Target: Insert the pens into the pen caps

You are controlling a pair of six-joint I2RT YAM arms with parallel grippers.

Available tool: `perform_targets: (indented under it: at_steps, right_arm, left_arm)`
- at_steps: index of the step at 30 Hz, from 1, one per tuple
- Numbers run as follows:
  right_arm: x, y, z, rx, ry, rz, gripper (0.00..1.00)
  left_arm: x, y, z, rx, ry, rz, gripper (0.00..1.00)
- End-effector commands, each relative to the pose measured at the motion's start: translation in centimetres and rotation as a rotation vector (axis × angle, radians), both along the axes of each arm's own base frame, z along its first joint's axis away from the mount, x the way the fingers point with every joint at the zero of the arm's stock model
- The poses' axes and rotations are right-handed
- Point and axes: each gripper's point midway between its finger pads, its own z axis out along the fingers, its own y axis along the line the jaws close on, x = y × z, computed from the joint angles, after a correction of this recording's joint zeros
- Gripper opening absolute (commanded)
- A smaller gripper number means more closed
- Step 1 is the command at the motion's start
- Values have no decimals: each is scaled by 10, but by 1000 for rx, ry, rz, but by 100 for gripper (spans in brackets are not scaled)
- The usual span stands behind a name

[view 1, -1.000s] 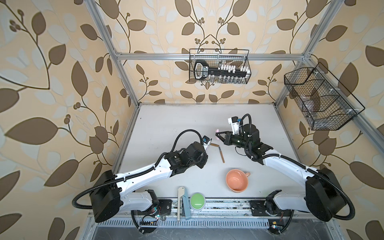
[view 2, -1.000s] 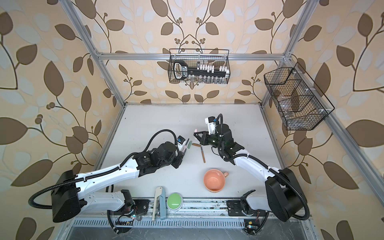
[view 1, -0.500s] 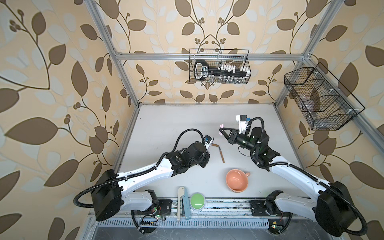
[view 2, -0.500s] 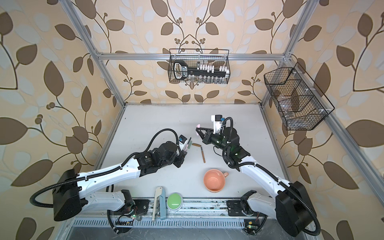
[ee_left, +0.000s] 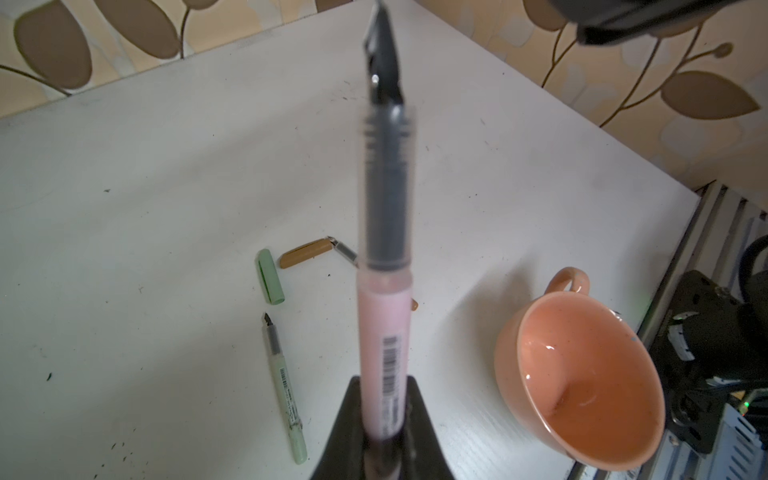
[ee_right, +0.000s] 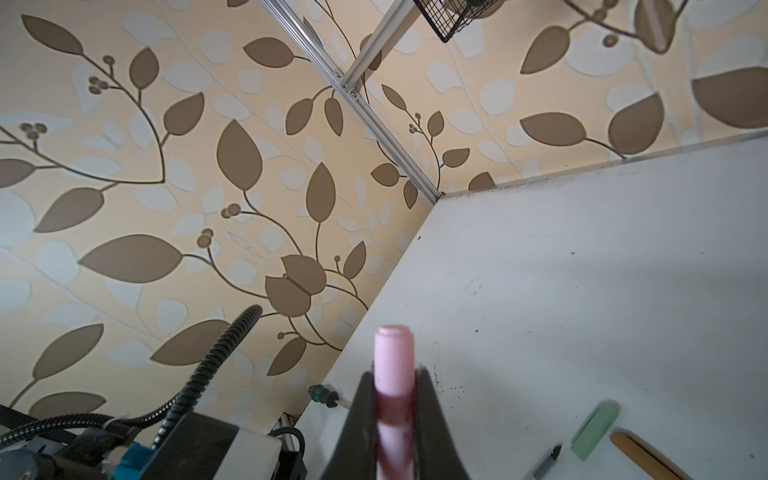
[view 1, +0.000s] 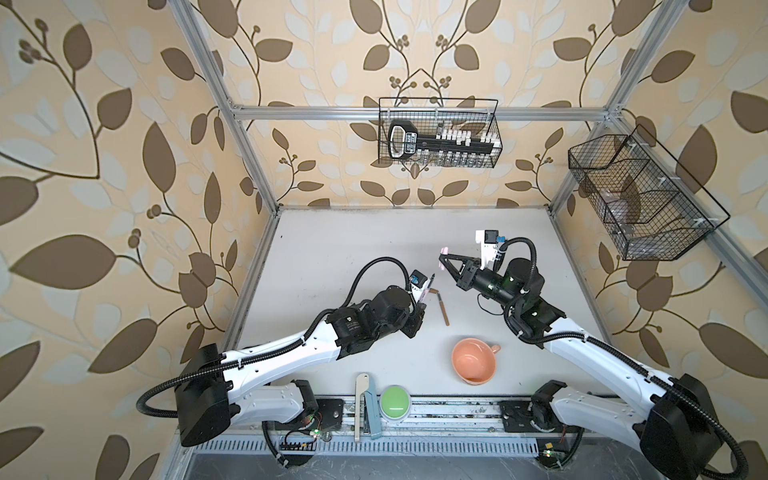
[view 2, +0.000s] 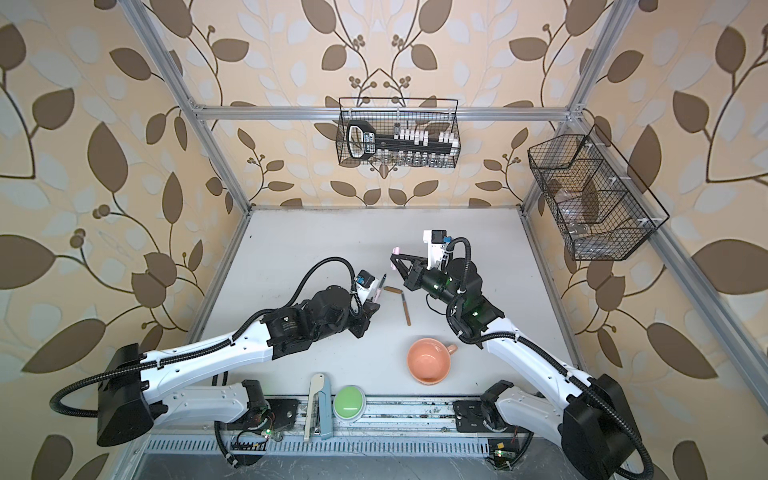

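The pink pen (ee_left: 384, 291) juts from the left gripper (ee_left: 382, 380), pinched by its rear barrel with the dark tip leading. The pink cap (ee_right: 394, 353) is pinched in the right gripper (ee_right: 395, 374), apart from that tip. Its mouth is hard to make out, so first line up both axes, then slide them together slowly.

A: Soft, even light in both top views. The white worktop (view 1: 353, 249) is bright, with faint shadows under the arms.

B: There's wide-angle stretch, though: the aluminium frame posts (view 1: 224, 104) splay towards the corners.

A: In the left wrist view, the pink pen (ee_left: 384, 332) rising from the left tool (ee_left: 382, 424) is out of focus. The peach cup (ee_left: 582, 374) beside it shows small glints.

B: The pink cap (ee_right: 394, 365) in the right tool (ee_right: 394, 399) is soft too. The wallpaper (ee_right: 166, 208) beyond is sharper.
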Motion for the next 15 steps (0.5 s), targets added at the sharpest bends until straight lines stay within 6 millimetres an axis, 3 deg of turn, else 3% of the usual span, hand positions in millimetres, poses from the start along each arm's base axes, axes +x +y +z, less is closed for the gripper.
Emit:
perform_targets:
  at_steps: [1, 15]
  right_arm:
    - [-1, -5, 2, -11, -23, -24, 10]
    - [-25, 5, 30, -32, -150, 30, 10]
  left_arm:
    - [0, -4, 11, -40, -94, 7, 0]
    - [-4, -8, 23, -87, -157, -12, 0]
